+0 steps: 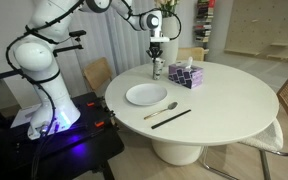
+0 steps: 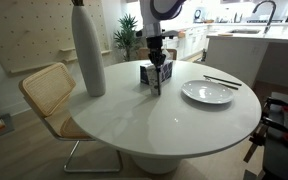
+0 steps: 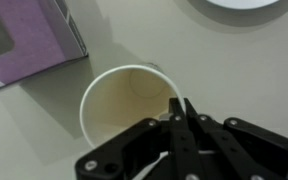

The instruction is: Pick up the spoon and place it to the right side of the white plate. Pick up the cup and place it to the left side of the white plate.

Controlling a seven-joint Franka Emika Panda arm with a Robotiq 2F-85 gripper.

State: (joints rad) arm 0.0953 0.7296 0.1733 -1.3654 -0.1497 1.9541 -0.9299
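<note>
The cup (image 3: 119, 105) is white and open-topped, seen from above in the wrist view. My gripper (image 3: 180, 108) is shut on its right rim, one finger inside and one outside. In both exterior views the gripper (image 1: 156, 50) (image 2: 156, 52) hangs straight down over the cup (image 1: 158, 69) on the round table, beside the purple box. The cup is not lifted yet. The white plate (image 1: 146, 95) (image 2: 208, 92) lies nearer the middle; its edge shows in the wrist view (image 3: 246, 4). The silvery spoon (image 1: 162, 109) lies just next to the plate.
A purple patterned tissue box (image 1: 186, 75) (image 3: 29, 40) stands right beside the cup. A long black stick (image 1: 171, 118) (image 2: 221, 80) lies near the spoon. A tall white vase (image 2: 87, 50) stands on the table. Chairs stand around the table (image 1: 234, 100).
</note>
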